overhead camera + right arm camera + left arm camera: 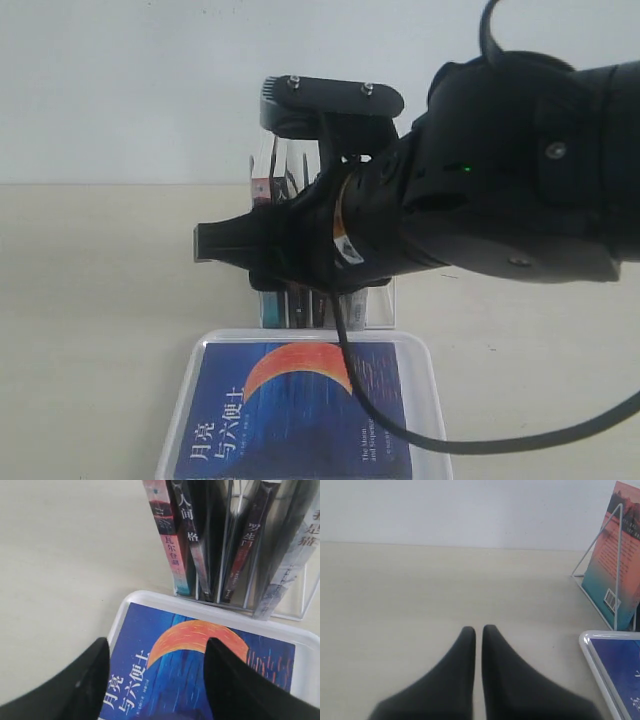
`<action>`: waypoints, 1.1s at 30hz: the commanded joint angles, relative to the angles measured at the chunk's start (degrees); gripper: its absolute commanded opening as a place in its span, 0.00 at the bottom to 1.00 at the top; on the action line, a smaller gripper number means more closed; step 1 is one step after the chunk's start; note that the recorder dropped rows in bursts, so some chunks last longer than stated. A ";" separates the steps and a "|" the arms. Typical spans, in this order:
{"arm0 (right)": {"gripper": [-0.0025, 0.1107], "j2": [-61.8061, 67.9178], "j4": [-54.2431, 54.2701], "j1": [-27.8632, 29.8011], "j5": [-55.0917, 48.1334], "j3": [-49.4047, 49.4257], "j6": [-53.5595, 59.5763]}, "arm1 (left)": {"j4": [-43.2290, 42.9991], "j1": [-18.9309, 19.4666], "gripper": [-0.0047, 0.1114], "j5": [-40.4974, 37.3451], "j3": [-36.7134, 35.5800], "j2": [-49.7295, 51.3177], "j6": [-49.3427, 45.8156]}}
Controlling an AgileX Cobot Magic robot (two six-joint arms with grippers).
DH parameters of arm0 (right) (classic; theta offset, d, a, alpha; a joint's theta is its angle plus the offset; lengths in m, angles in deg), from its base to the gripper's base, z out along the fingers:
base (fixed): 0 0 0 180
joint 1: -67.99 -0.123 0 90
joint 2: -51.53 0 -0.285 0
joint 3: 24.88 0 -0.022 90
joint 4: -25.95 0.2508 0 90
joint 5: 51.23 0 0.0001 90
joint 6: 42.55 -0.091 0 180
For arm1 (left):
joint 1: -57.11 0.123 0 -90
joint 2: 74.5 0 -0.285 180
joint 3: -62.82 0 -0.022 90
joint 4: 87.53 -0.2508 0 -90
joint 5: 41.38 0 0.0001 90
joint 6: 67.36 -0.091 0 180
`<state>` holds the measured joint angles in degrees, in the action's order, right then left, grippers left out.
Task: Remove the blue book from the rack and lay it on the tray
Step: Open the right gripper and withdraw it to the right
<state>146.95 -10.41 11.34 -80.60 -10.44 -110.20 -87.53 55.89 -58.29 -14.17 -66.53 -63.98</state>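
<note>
The blue book point(290, 420), navy with an orange crescent and a white Chinese title, lies flat, cover up, in the white tray point(180, 410). The clear rack point(375, 305) stands just behind the tray, mostly hidden by my right arm. My right gripper point(156, 647) hangs open above the book point(190, 670), with nothing between its fingers point(95, 675); it also shows in the exterior view as the right gripper point(210, 242). My left gripper point(479, 630) is shut and empty over bare table, beside the tray's corner point(587, 647). It does not show in the exterior view.
Several books stay upright in the rack point(227, 545): a red-and-teal-spined book point(170, 540), dark-spined ones, and a grey-white-spined book point(295, 550). The rack's wire foot point(300, 612) sticks out behind the tray rim point(150, 597). Beige table point(90, 300) spreads to the left.
</note>
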 commanded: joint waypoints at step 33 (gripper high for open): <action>0.02 -17.75 0.97 0.12 32.62 23.95 19.39 | 0.63 0.04 0.08 -0.09 -0.23 -0.17 -0.13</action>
<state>129.48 -8.76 11.34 -48.46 13.19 -92.57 -87.53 55.89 -58.29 -14.17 -66.53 -63.98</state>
